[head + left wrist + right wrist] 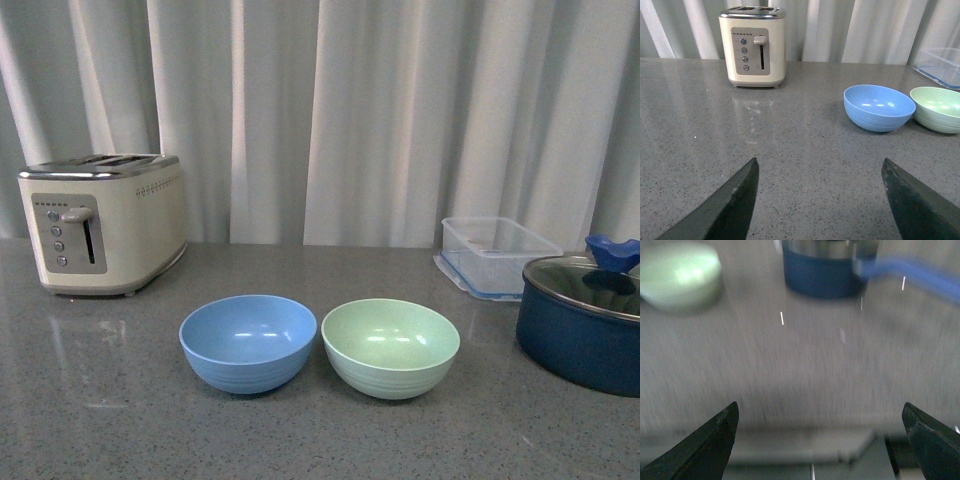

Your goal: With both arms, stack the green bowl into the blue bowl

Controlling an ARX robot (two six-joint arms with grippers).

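Bowls are sitting side by side on the desk [320, 445], blue bowl [247, 342] well beyond the spread-apart left fingers [732, 205], green bowl [390, 347] beyond the spread-apart right fingers [712, 440].

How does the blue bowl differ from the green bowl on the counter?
Colour: the blue bowl is light sky blue, the green bowl pale mint. Place: the blue bowl sits to the left, nearer the toaster; the green bowl sits to the right, nearer the navy pot. Both stand upright, empty, alike in size and round shape.
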